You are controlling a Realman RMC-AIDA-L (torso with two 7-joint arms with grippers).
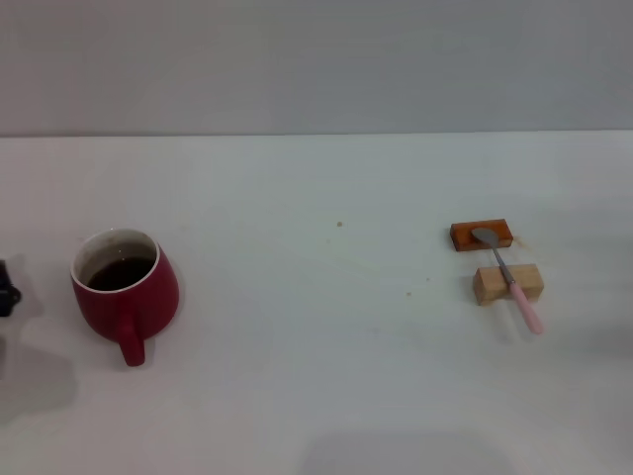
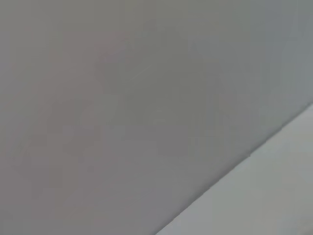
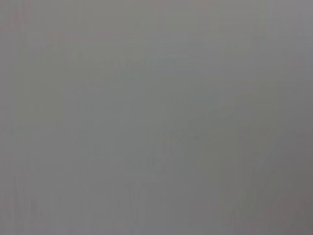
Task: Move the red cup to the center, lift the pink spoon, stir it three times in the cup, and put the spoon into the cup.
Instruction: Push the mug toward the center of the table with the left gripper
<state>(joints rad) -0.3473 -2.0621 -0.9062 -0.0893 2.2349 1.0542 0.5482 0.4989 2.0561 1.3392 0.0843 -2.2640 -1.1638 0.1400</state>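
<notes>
The red cup [image 1: 126, 292] stands on the left side of the white table in the head view, with dark liquid inside and its handle pointing toward me. The pink spoon [image 1: 512, 279] lies on the right, its silver bowl resting on an orange block [image 1: 482, 236] and its pink handle lying across a tan block [image 1: 508, 283]. A small dark part of my left gripper [image 1: 6, 289] shows at the left edge, left of the cup and apart from it. My right gripper is out of view. Both wrist views show only blank grey surfaces.
The white tabletop [image 1: 326, 327] stretches between the cup and the blocks, with a few tiny specks [image 1: 339, 224]. A grey wall [image 1: 316, 59] rises behind the table's far edge.
</notes>
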